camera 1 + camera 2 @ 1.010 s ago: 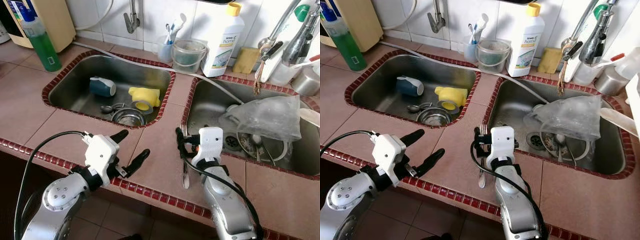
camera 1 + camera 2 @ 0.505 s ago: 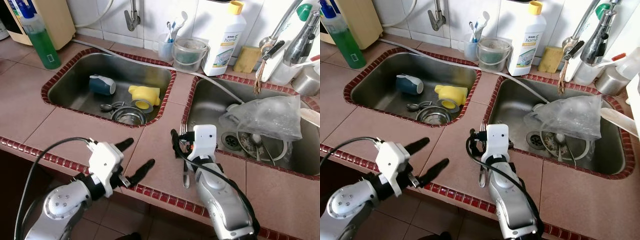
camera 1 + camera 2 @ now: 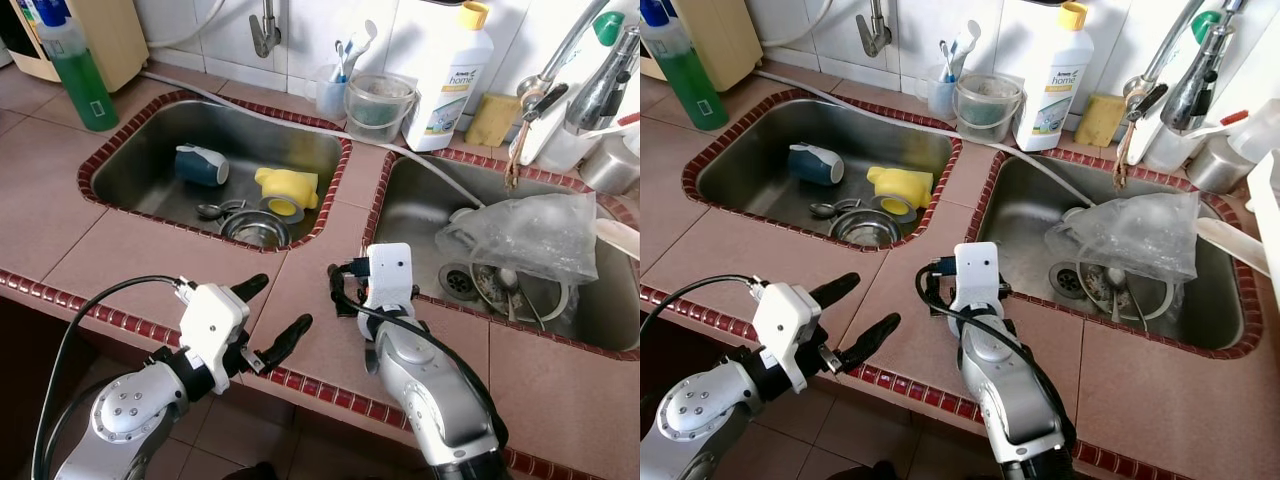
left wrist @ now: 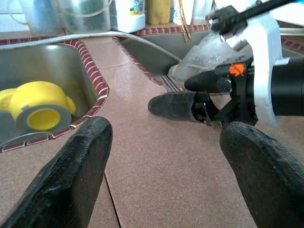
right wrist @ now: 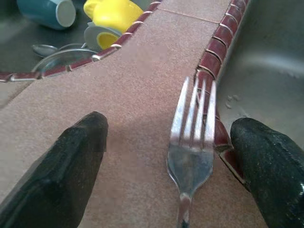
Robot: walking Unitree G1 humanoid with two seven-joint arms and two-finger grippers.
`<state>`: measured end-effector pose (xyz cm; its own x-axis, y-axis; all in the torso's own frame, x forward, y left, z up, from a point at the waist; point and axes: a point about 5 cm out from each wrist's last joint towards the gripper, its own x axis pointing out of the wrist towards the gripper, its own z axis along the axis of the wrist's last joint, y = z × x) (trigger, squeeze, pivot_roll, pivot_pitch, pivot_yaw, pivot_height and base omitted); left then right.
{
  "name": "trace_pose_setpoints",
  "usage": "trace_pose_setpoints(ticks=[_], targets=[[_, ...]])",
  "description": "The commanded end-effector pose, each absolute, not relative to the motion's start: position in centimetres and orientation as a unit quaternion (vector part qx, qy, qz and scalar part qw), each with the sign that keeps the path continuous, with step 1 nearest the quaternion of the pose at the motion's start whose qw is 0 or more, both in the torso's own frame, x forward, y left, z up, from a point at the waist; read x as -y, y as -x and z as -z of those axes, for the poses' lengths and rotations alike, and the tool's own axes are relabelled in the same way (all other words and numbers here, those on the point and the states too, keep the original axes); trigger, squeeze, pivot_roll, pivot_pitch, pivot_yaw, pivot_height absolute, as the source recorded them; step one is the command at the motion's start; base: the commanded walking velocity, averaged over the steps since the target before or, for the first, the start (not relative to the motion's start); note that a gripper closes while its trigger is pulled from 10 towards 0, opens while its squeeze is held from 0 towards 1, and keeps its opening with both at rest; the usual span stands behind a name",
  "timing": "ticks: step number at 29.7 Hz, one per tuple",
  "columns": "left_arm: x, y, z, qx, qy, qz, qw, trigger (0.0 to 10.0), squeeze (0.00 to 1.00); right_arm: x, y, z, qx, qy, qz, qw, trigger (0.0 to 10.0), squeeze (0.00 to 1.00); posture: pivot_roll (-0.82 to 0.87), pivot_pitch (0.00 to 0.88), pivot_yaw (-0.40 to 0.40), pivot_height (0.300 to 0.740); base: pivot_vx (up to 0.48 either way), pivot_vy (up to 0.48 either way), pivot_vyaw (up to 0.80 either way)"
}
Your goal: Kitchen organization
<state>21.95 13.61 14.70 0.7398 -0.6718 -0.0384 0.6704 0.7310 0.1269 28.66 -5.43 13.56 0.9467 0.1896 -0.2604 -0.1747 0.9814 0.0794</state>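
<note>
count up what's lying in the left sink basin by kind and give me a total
Cups lying on their side: 2, a blue cup and a yellow cup
Spoons: 1, a metal spoon
Drain strainers: 1, a round strainer
Total: 4 things in the left sink

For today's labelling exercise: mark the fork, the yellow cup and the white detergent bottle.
fork (image 5: 192,156): right wrist view, base of its tines.
yellow cup (image 3: 287,187): left eye view, its side.
white detergent bottle (image 3: 448,85): left eye view, its label.
</note>
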Motion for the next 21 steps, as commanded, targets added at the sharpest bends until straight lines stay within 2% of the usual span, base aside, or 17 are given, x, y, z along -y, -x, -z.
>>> trace_pose_setpoints(ticks=[1, 3, 4, 5, 7, 8, 21], targets=[[-13.3, -21.8, -14.9, 0.008, -0.069, 0.363, 0.929, 10.0, 0.00, 2.5, -27.7, -14.8, -0.145, -0.112, -0.112, 0.977, 8.8, 0.00, 0.00, 0.155, -0.087, 0.740, 0.000, 0.000, 0.00], [-13.3, -21.9, -15.0, 0.009, -0.069, 0.361, 0.930, 10.0, 0.00, 2.4, -27.6, -14.8, -0.157, -0.115, -0.111, 0.974, 7.8, 0.00, 0.00, 0.157, -0.090, 0.740, 0.000, 0.000, 0.00], [-13.3, -21.9, -15.0, 0.009, -0.069, 0.361, 0.930, 10.0, 0.00, 2.4, -27.6, -14.8, -0.157, -0.115, -0.111, 0.974, 7.8, 0.00, 0.00, 0.157, -0.090, 0.740, 0.000, 0.000, 0.00], [-13.3, -22.0, -15.0, 0.011, -0.068, 0.359, 0.931, 10.0, 0.00, 2.2, -27.4, -14.7, -0.167, -0.118, -0.111, 0.973, 4.3, 0.00, 0.00, 0.159, -0.096, 0.740, 0.000, 0.000, 0.00], [-13.3, -22.0, -15.0, 0.013, -0.066, 0.356, 0.932, 10.0, 0.00, 2.1, -27.3, -14.4, -0.179, -0.117, -0.111, 0.971, 4.2, 0.00, 0.00, 0.159, -0.096, 0.740, 0.000, 0.000, 0.00], [-13.3, -22.1, -15.0, 0.013, -0.066, 0.355, 0.932, 10.0, 0.00, 2.1, -27.2, -14.0, -0.190, -0.118, -0.109, 0.968, 0.0, 0.00, 0.00, 0.159, -0.096, 0.740, 0.000, 0.000, 0.00], [-13.1, -22.2, -15.1, 0.017, -0.064, 0.352, 0.934, 10.0, 0.00, 3.2, -26.9, -12.3, -0.263, -0.114, -0.079, 0.955, 0.0, 0.00, -0.01, 0.166, -0.102, 0.740, 0.000, 0.000, 0.00]])
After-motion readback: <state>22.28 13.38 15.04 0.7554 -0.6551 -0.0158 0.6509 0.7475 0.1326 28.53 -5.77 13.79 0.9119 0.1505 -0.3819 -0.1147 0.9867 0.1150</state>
